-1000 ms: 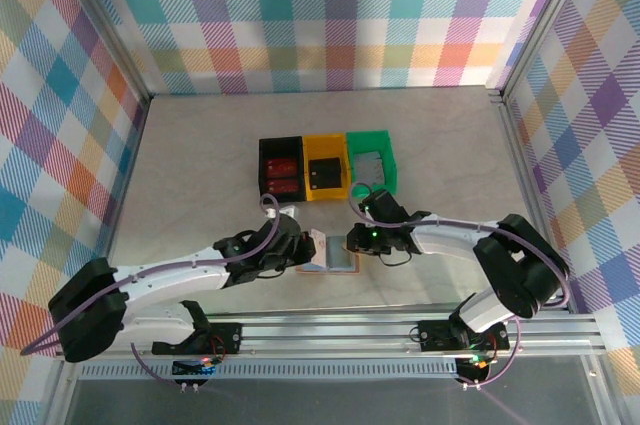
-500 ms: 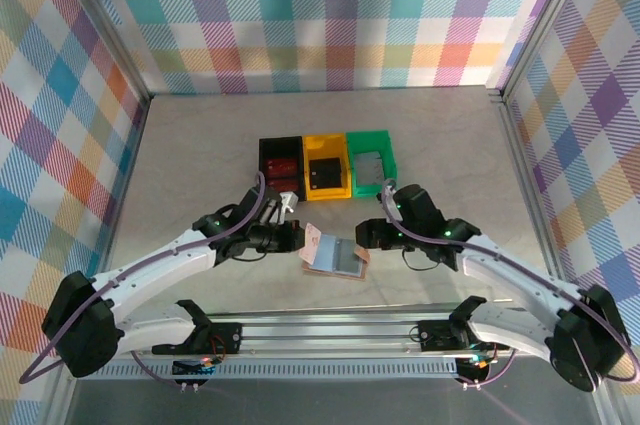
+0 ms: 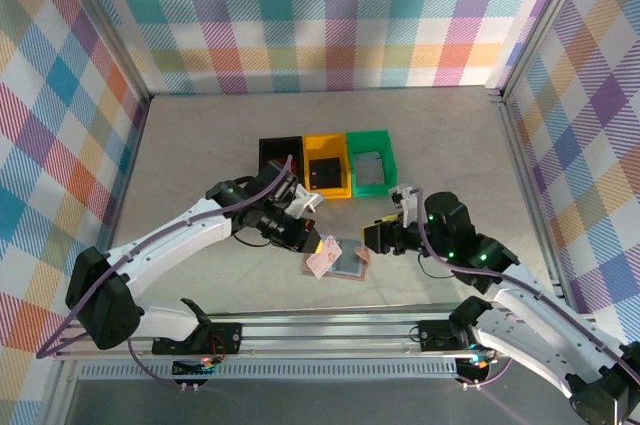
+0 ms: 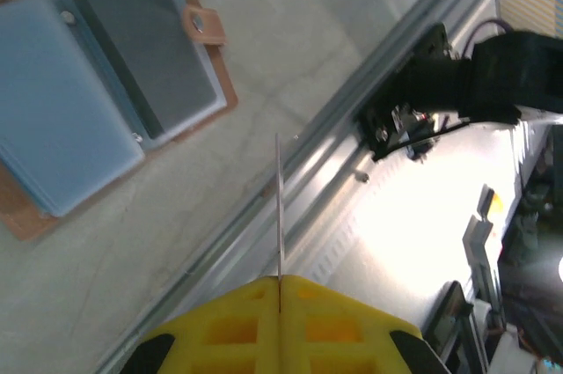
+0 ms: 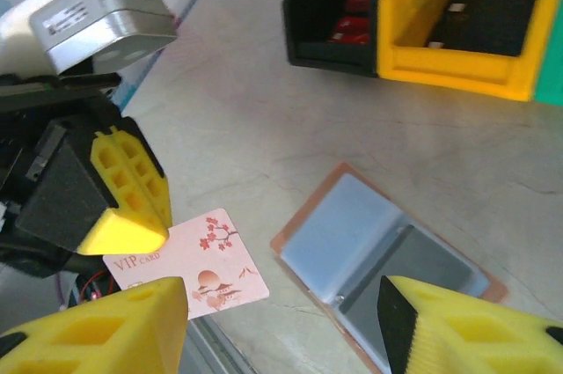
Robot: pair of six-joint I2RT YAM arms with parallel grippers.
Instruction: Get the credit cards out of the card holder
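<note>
The left fingers (image 4: 220,321) are pressed tight on a pink card (image 5: 207,268), which runs edge-on as a thin line straight up from their tips in the left wrist view; in the right wrist view the same card shows flat at the lower left, printed with blossoms and "VIP CARD", pinched at one corner. The right fingers (image 5: 97,330) stand well apart with nothing between them, poised just right of the card holder (image 3: 345,263); that holder lies spread open on the desk (image 3: 200,165) near the lower middle of the top view, its pale blue pockets up and its snap tab loose. A dark grey card (image 4: 149,48) sits in one pocket.

The step in hand looks like the moving-on of a card already drawn free; the pink card appears clear of the holder. The next move probably calls for a steady pinch on the pink card; whether it is bound for the black bin, yellow bin or green bin further up the frame I cannot tell; after that, the grey card needs drawing out.
</note>
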